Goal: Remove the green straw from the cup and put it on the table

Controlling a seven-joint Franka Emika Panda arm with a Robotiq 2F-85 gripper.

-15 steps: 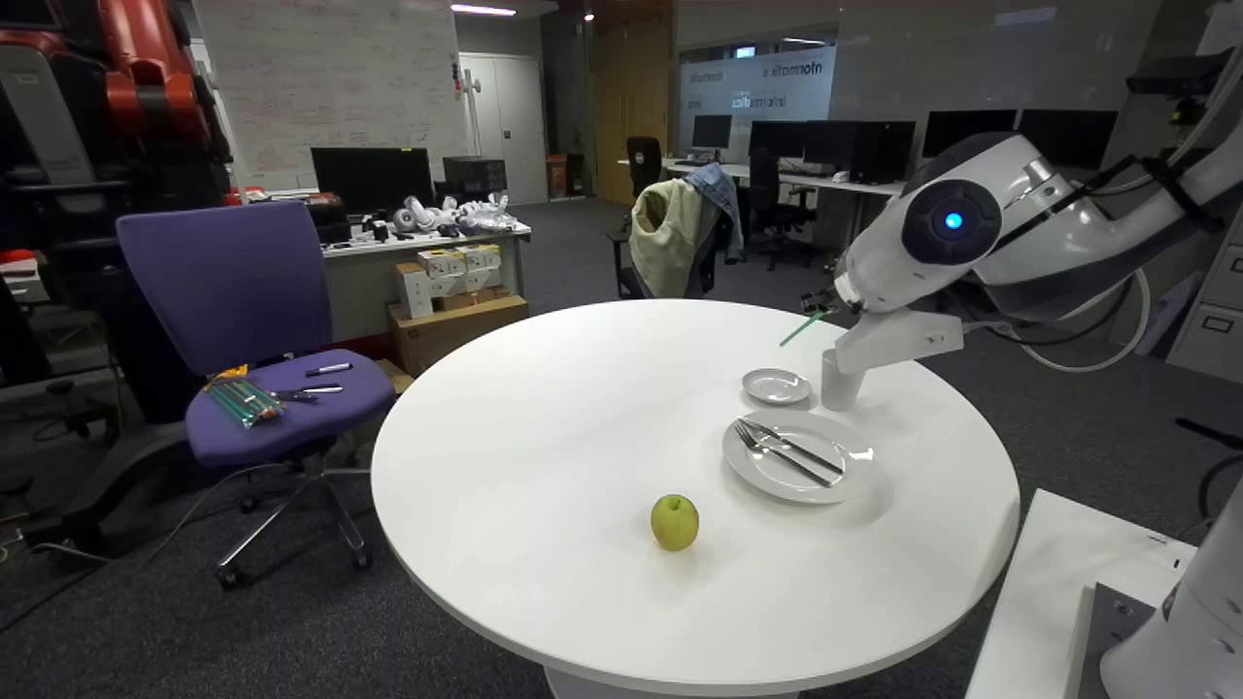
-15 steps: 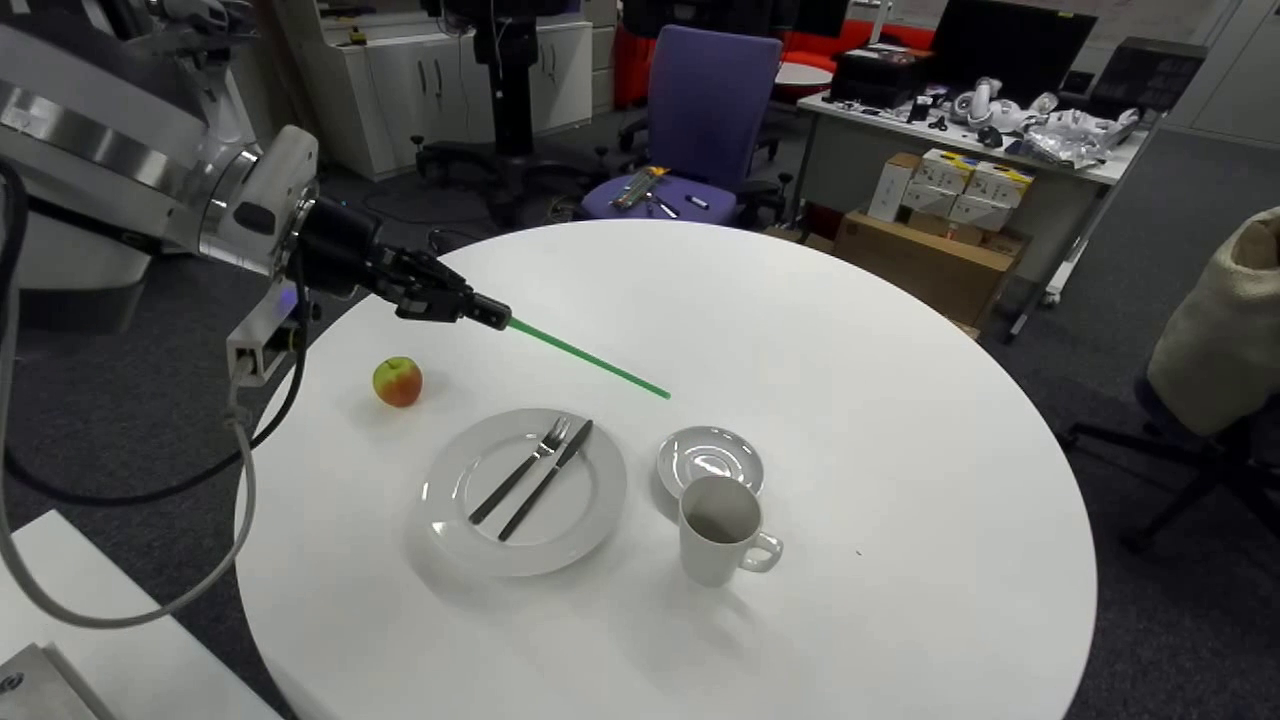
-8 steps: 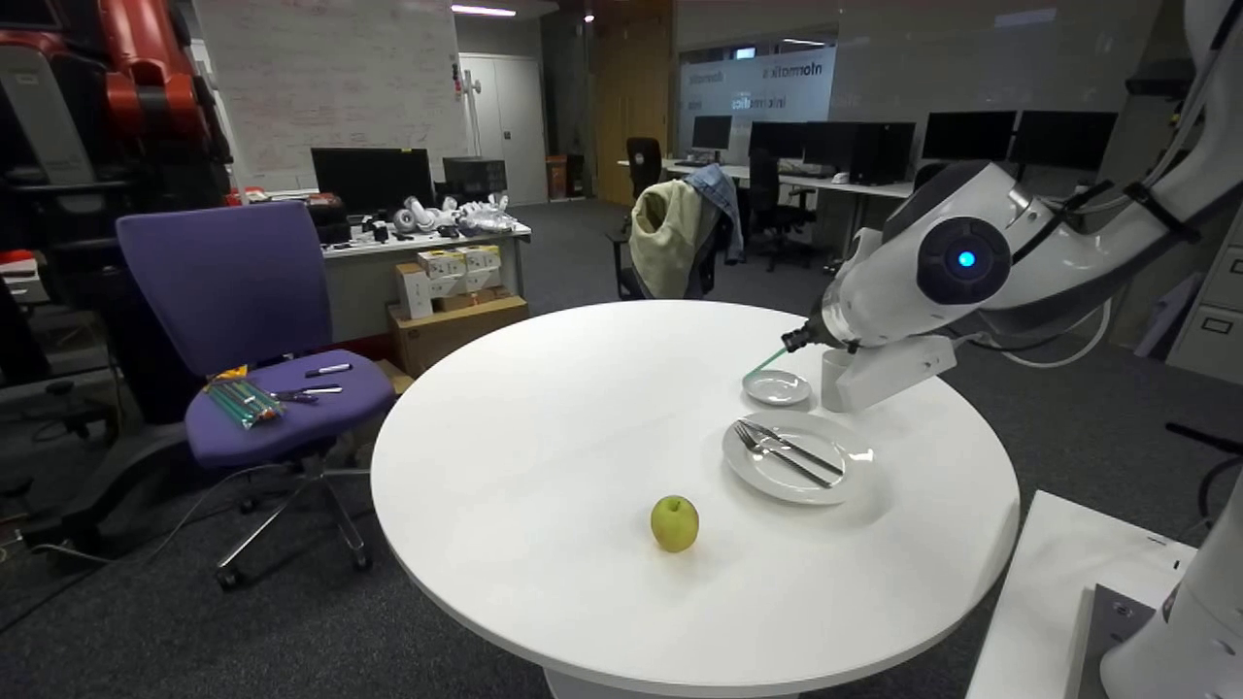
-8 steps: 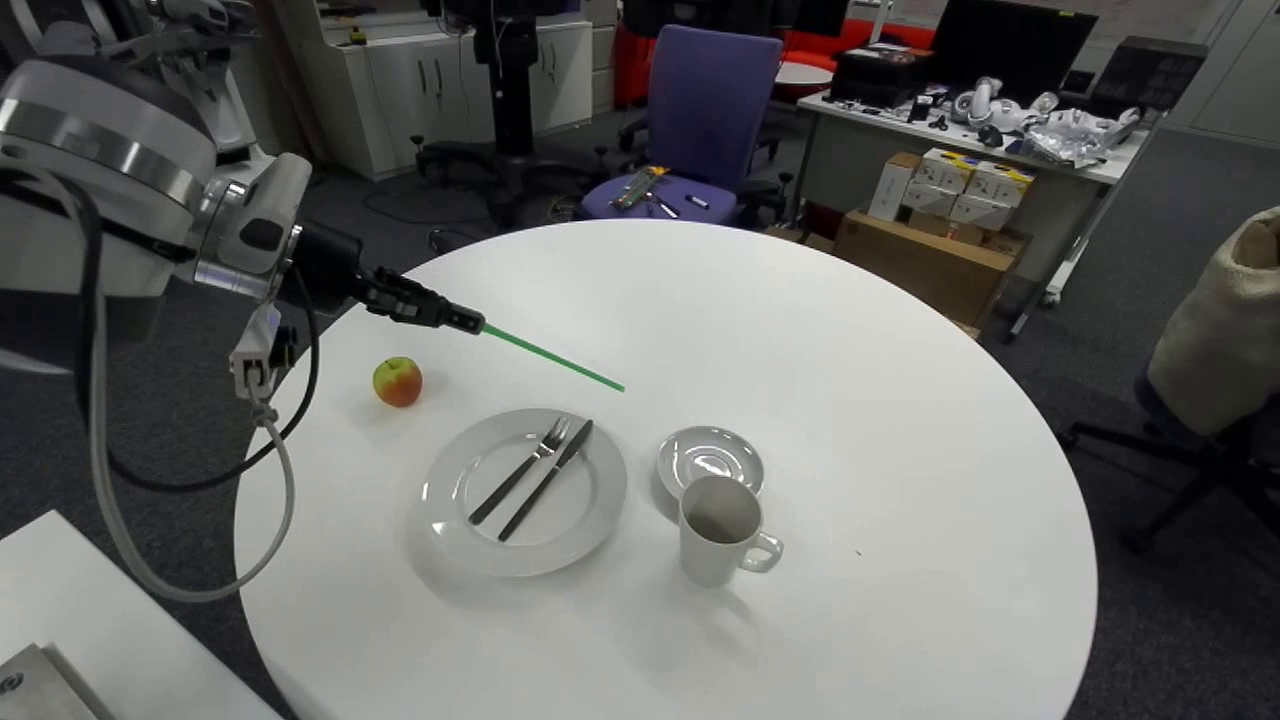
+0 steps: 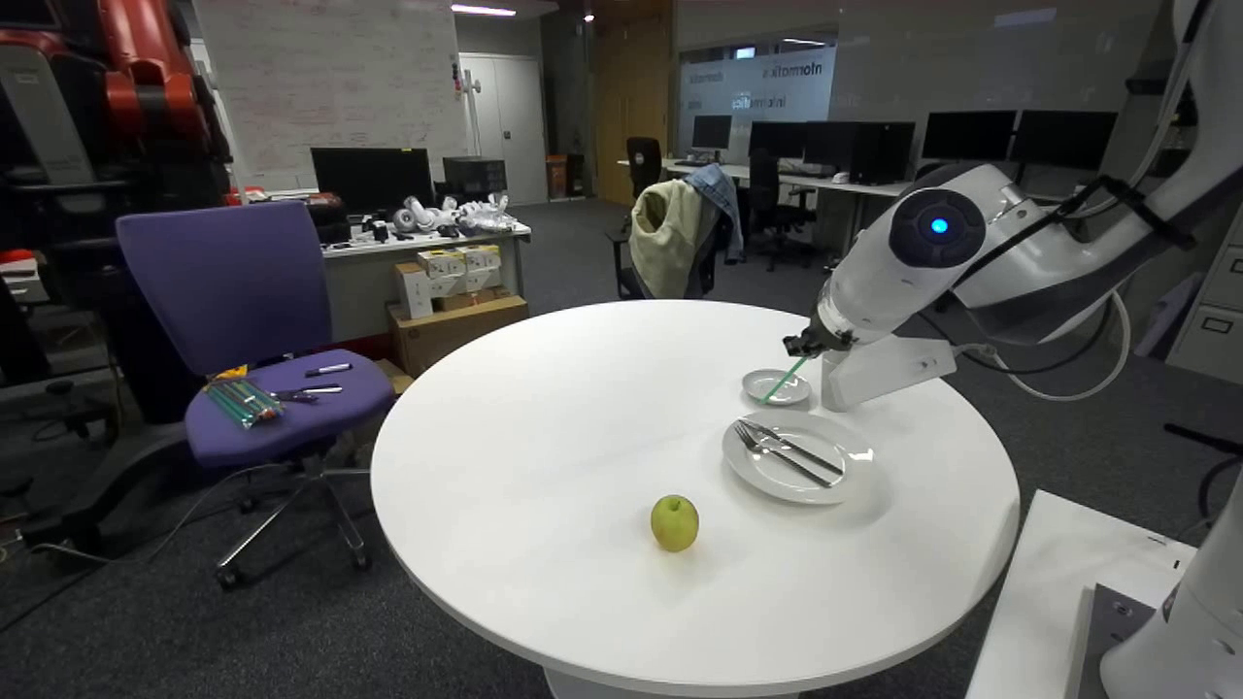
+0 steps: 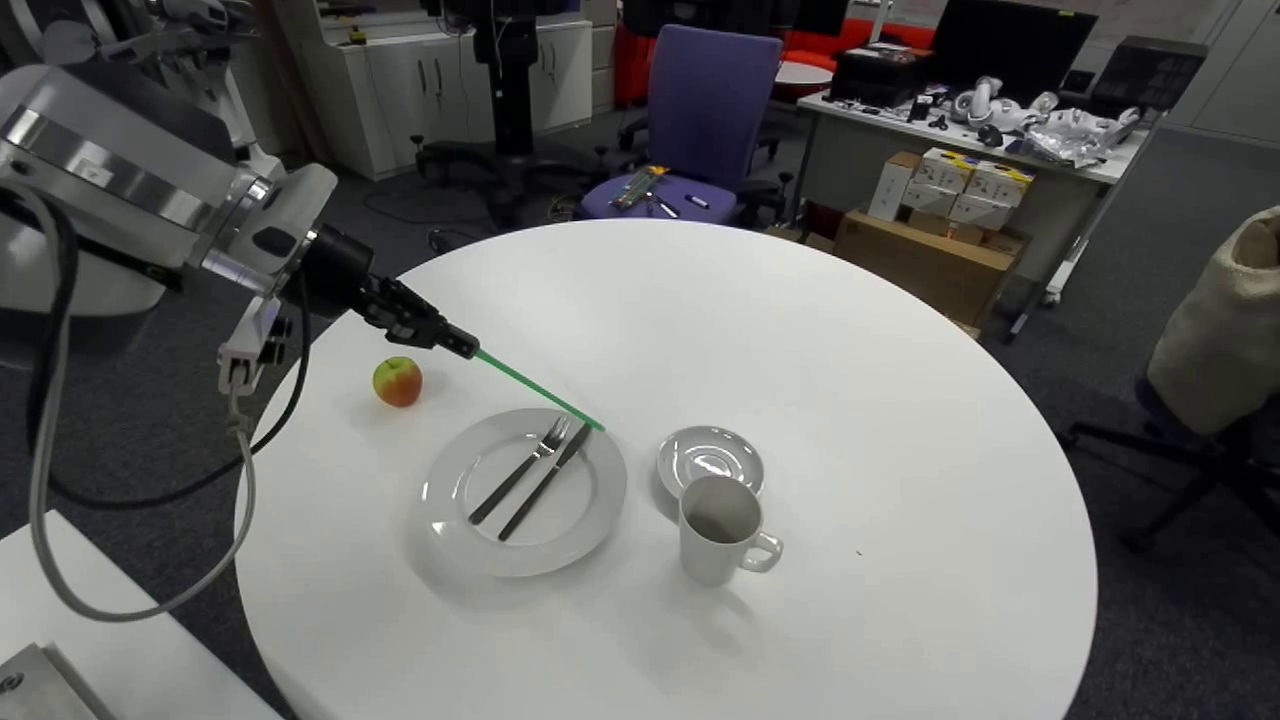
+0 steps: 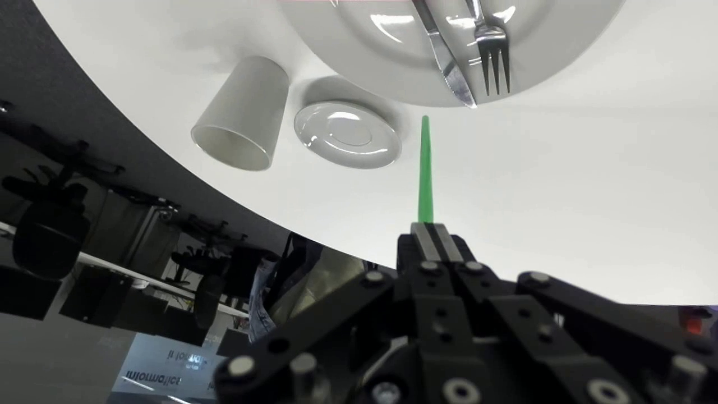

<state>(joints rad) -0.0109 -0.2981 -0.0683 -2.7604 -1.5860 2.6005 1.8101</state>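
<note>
Slanting down steeper than before, green straw point(image 7: 426, 179) in claw point(image 7: 430, 227)

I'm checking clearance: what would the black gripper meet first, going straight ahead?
Probably the round white table, near the large white plate, touched first by the thin green straw it holds; depth is unclear.

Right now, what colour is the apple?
The apple is yellowish green and red, clearest in an exterior view.

In an exterior view: apple point(image 6: 398, 382) near left edge of table point(image 6: 880, 640); right of it, plate point(image 6: 570, 510), fork point(image 6: 505, 488) and knife point(image 6: 545, 481) on it. Saucer point(image 6: 705, 455) farther right, cup point(image 6: 712, 548) before saucer.
</note>
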